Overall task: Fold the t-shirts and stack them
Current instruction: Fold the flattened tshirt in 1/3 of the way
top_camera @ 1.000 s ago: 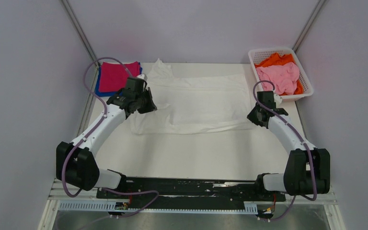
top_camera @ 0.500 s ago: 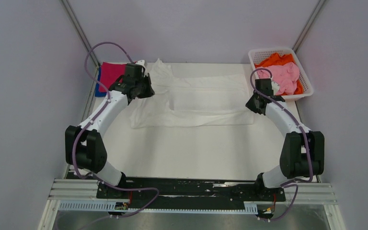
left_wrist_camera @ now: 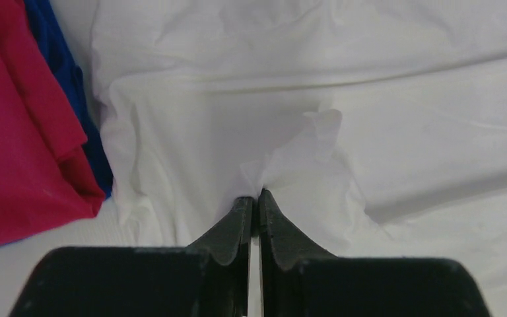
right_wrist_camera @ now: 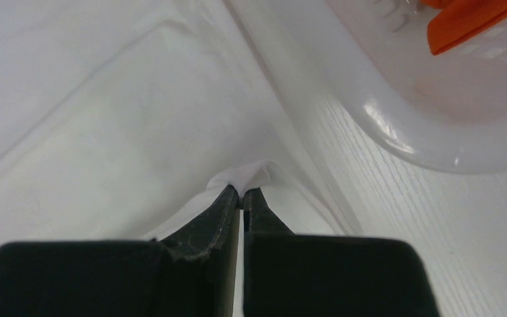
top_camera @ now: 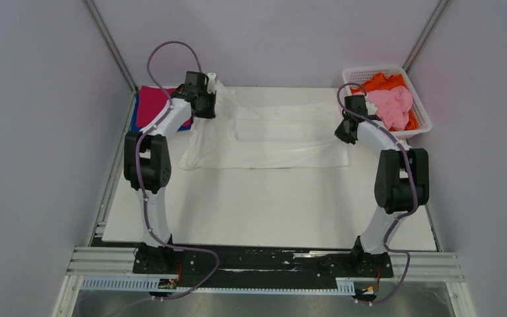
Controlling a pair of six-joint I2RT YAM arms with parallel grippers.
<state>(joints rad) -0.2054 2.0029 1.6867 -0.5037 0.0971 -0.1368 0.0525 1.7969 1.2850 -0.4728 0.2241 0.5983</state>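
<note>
A large white t-shirt (top_camera: 270, 135) lies spread across the far half of the table, its printed side not showing. My left gripper (top_camera: 206, 111) is shut on a pinch of its left edge (left_wrist_camera: 284, 172). My right gripper (top_camera: 345, 132) is shut on a pinch of its right edge (right_wrist_camera: 254, 175). A magenta t-shirt (top_camera: 153, 105) lies folded on a blue t-shirt (top_camera: 135, 113) at the far left; both show in the left wrist view, magenta (left_wrist_camera: 20, 132) over blue (left_wrist_camera: 72, 92). A pink t-shirt (top_camera: 389, 105) and an orange t-shirt (top_camera: 379, 82) lie in the basket.
A white plastic lattice basket (top_camera: 425, 125) stands at the far right corner, its rim close beside my right gripper in the right wrist view (right_wrist_camera: 403, 132). The enclosure walls stand close on the left, right and back.
Both arms have stretched toward the far side, carrying the near edge of the white t-shirt up over itself. The cloth now lies shorter front to back. Both grippers stayed shut on it.
</note>
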